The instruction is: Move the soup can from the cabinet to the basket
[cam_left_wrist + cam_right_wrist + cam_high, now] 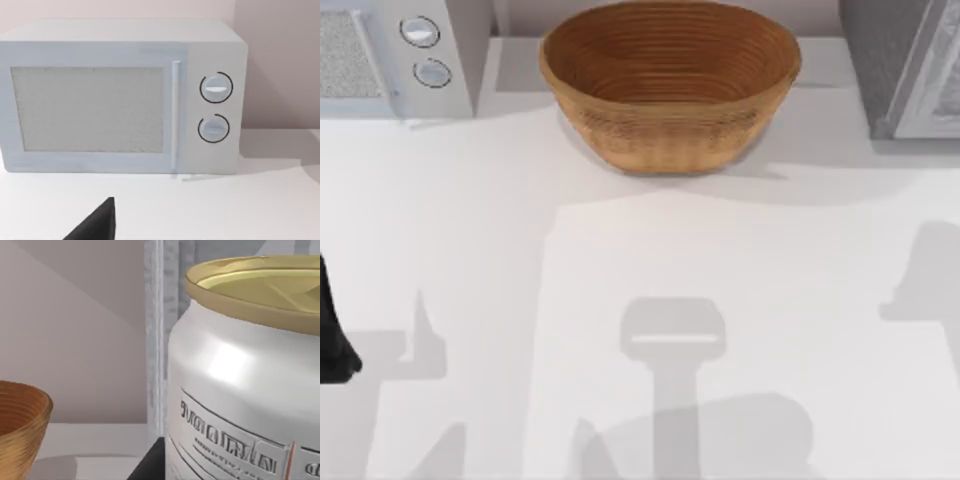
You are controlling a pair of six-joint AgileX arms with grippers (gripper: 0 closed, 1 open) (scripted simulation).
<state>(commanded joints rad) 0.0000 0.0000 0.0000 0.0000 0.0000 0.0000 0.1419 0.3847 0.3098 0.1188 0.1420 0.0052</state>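
Fingers [150, 467] on the right arm: just a dark wedge low beside the can [240, 390], so I can't tell how far open they are or whether they hold anything. The can sits right up against the right wrist camera, upright, gold rimmed top level, with the cabinet's [895, 70] pale door frame directly behind it. My read is that it's at the cabinet mouth, far right of the table [640, 300], not yet on its way across. Staying upright makes sense: side grip on a cylinder, nothing to tip. The basket [668, 85] is far centre, apart from the cabinet with bare table between, open side up, so a lift and a leftward carry over the rim should do it. Main risk looks like clipping the door frame on the way out. Left arm [332, 330] is parked at the near left edge, its wrist camera facing the microwave [120, 97] at far left; can't tell its finger state either.
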